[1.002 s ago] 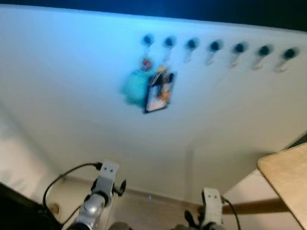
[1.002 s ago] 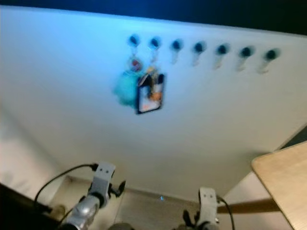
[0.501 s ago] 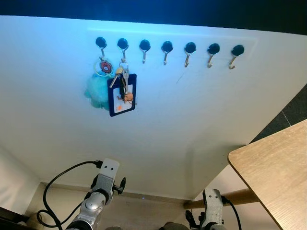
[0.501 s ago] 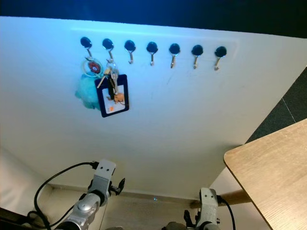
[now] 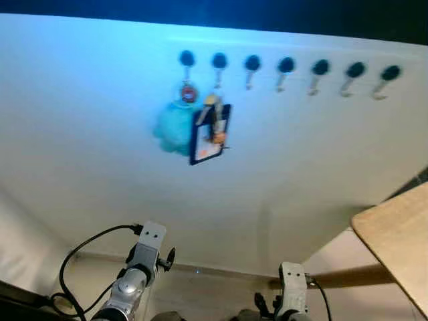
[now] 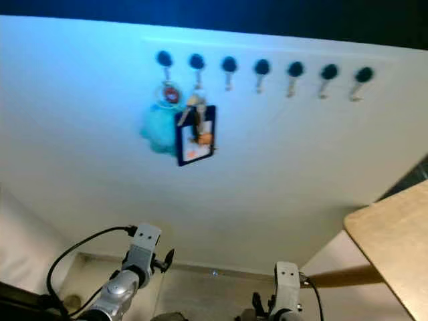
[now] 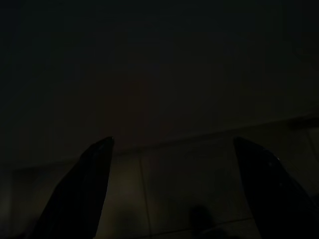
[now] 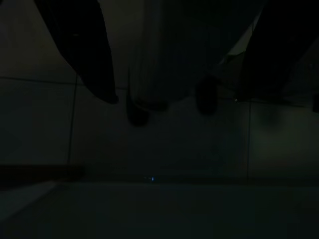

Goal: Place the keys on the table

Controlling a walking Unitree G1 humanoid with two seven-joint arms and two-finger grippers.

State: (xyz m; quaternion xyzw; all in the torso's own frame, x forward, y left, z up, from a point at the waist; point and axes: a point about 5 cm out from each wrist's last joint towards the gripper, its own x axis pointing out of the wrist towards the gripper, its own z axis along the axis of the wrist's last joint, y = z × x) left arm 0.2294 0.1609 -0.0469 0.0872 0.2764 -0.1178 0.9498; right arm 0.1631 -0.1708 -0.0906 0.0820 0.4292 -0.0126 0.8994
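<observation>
- The bunch of keys (image 5: 212, 110), with a dark blue card holder (image 5: 208, 136) and a fluffy teal pom-pom (image 5: 175, 128) beside it, hangs in the upper middle of the left eye frame, on the second and first of a row of black-knobbed metal wall hooks (image 5: 286, 68) fixed to the white wall (image 5: 100, 134).
- The bunch hangs straight down, long axis vertical, flat against the wall.
- Both arms sit low at the bottom edge of the frame, well below the keys and well apart from them: the left gripper (image 7: 172, 191) at lower left, the right gripper (image 8: 174, 74) at lower centre-right.
- Both wrist views are very dark, but each shows its two black fingers (image 7: 84, 189) standing apart with nothing between them.
- The keys lie up and slightly to the picture's right of the left arm (image 5: 137, 274), and up and to the left of the right arm (image 5: 291, 294); the left arm looks a little nearer, though either would have to lift a long way.
- The light wooden table (image 5: 398, 237) shows at the right edge, lower right, which I judge favours the right arm for setting down.
</observation>
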